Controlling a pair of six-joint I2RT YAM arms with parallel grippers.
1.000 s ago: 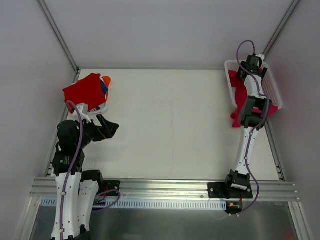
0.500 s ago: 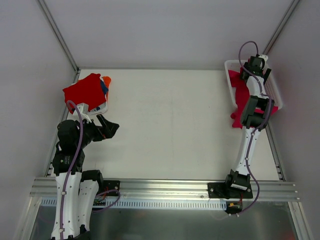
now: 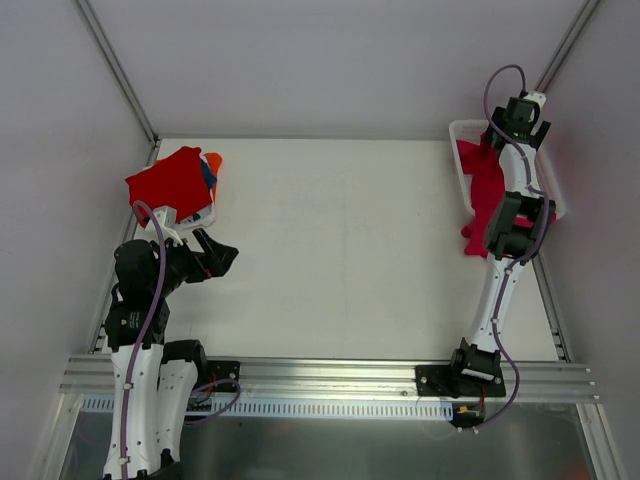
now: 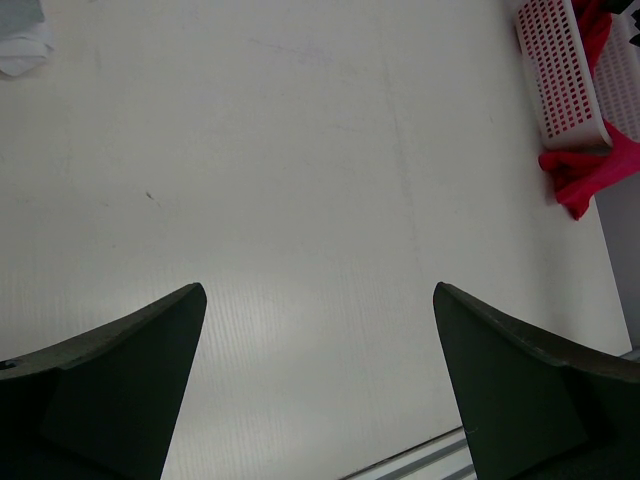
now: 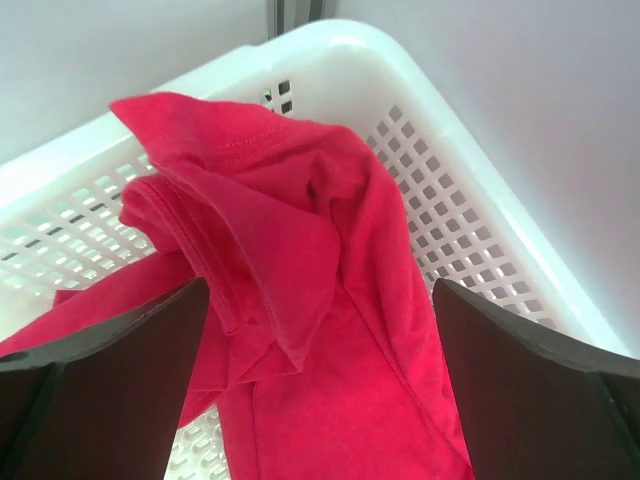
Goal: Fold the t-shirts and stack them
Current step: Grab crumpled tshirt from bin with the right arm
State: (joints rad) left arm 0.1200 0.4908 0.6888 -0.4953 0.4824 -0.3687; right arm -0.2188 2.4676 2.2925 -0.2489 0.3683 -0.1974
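Right pincer (image 5: 320, 295) hangs with jaws wide apart, the pink shirt (image 5: 300, 230) bunched directly beneath it in the basket (image 5: 350, 40), so the smart play is dropping straight onto that raised fold, clear of the mesh wall.

- Your top camera hangs above and behind the arm bases and looks down and forward. It stands far enough back to take in the whole table (image 3: 330, 250).
- Your left wrist camera sits behind the left gripper (image 4: 318, 290) and faces across the table toward its far right corner. It sees the white basket (image 4: 560, 80) and the magenta t-shirt (image 4: 590, 170) from well away.
- Your right wrist camera looks down past the right gripper (image 5: 320, 285), close over that same basket (image 5: 440, 190) and t-shirt (image 5: 330, 280).
- All three views share the basket (image 3: 553, 185) and the t-shirt (image 3: 480, 190).
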